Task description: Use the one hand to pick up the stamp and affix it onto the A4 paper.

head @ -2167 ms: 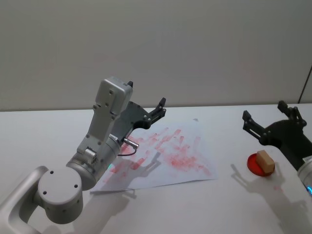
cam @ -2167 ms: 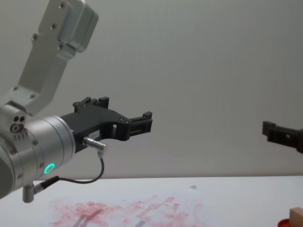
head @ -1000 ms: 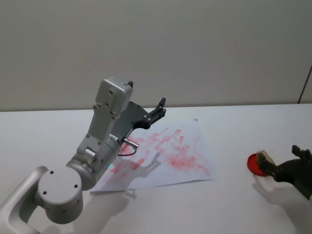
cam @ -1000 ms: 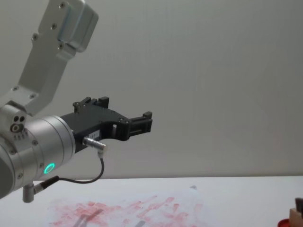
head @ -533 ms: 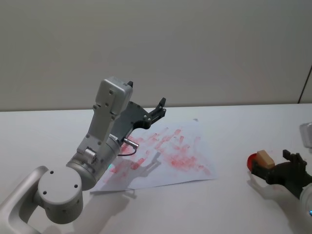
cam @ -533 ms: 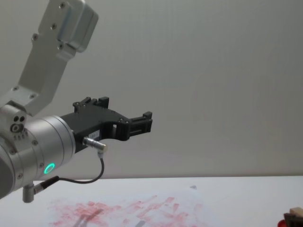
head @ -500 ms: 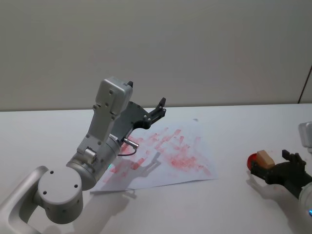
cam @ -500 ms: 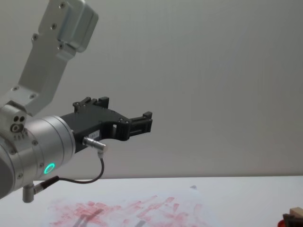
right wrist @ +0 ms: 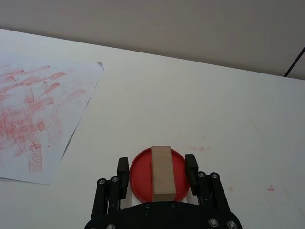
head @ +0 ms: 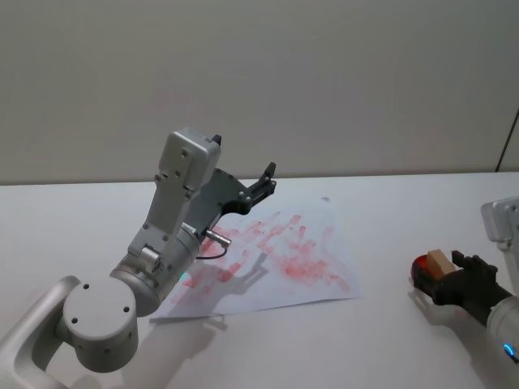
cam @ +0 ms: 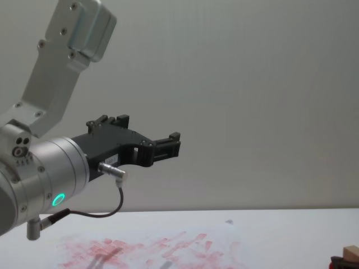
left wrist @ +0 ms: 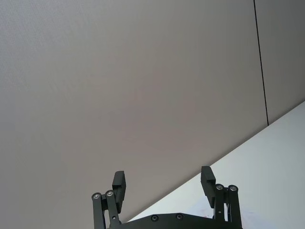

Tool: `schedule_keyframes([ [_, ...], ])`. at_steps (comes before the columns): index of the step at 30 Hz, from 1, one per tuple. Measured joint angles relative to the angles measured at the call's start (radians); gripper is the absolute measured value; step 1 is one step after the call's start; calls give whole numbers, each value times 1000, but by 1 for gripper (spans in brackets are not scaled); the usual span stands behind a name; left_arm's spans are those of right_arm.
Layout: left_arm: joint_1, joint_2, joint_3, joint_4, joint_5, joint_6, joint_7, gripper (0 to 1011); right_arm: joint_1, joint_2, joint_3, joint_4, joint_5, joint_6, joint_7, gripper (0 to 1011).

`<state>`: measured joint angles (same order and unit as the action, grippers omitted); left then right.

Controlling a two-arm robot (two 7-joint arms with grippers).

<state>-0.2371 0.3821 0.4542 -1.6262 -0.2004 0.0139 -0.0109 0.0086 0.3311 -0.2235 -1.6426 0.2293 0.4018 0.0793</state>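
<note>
Jaws of the right gripper (right wrist: 157,164) stand spread, one on either side of the stamp (right wrist: 161,177), a small light tan wooden block, with a gap between each jaw and its long face. Between them the block sits on a flat round red ink pad (right wrist: 139,175), which rests on the white table (right wrist: 224,114). To grip well, I judge the jaws should close evenly on the block's long sides, then lift straight up so the pad is not dragged. Well off to the jaws' left lies the A4 paper (right wrist: 43,102), a white sheet smudged with red imprints. Farther off, the idle left gripper (left wrist: 163,180) hangs raised, its jaws spread too.
</note>
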Motion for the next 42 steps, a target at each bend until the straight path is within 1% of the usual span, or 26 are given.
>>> schedule_keyframes([
  [1, 0, 0, 0, 0, 0, 0, 0, 1001, 1, -1, 0, 1, -1, 1, 1, 729],
  [2, 0, 0, 0, 0, 0, 0, 0, 1001, 3, -2, -1, 4, -2, 2, 2, 686],
  [3, 0, 0, 0, 0, 0, 0, 0, 1001, 4, -2, -1, 5, -3, 2, 3, 675],
  [4, 0, 0, 0, 0, 0, 0, 0, 1001, 5, -3, -1, 6, -4, 3, 4, 605],
  [5, 0, 0, 0, 0, 0, 0, 0, 1001, 7, -4, -1, 8, -5, 4, 5, 589],
  [6, 0, 0, 0, 0, 0, 0, 0, 1001, 8, -4, -2, 9, -6, 4, 6, 547],
  [7, 0, 0, 0, 0, 0, 0, 0, 1001, 8, -5, -2, 10, -6, 4, 6, 534],
  [8, 0, 0, 0, 0, 0, 0, 0, 1001, 10, -5, -2, 12, -7, 5, 7, 488],
  [9, 0, 0, 0, 0, 0, 0, 0, 1001, 10, -6, -3, 12, -8, 5, 8, 475],
  [11, 0, 0, 0, 0, 0, 0, 0, 1001, 12, -7, -3, 14, -9, 6, 8, 389],
  [13, 0, 0, 0, 0, 0, 0, 0, 1001, 13, -7, -3, 15, -10, 6, 9, 343],
  [15, 0, 0, 0, 0, 0, 0, 0, 1001, 13, -7, -3, 15, -11, 6, 10, 264],
  [17, 0, 0, 0, 0, 0, 0, 0, 1001, 13, -7, -4, 15, -15, 4, 12, 223],
  [20, 0, 0, 0, 0, 0, 0, 0, 1001, 15, -7, -4, 14, -24, -2, 19, 218],
  [29, 0, 0, 0, 0, 0, 0, 0, 1001, 36, -8, -14, 4, -78, -59, 77, 218],
  [32, 0, 0, 0, 0, 0, 0, 0, 1001, 54, -14, -20, 4, -100, -90, 111, 218],
  [33, 0, 0, 0, 0, 0, 0, 0, 1001, 54, -14, -20, 4, -100, -90, 111, 218],
  [36, 0, 0, 0, 0, 0, 0, 0, 1001, 76, -23, -27, 12, -119, -120, 149, 218],
  [39, 0, 0, 0, 0, 0, 0, 0, 1001, 90, -30, -32, 20, -128, -139, 175, 218],
  [42, 0, 0, 0, 0, 0, 0, 0, 1001, 118, -47, -42, 43, -138, -167, 222, 218],
])
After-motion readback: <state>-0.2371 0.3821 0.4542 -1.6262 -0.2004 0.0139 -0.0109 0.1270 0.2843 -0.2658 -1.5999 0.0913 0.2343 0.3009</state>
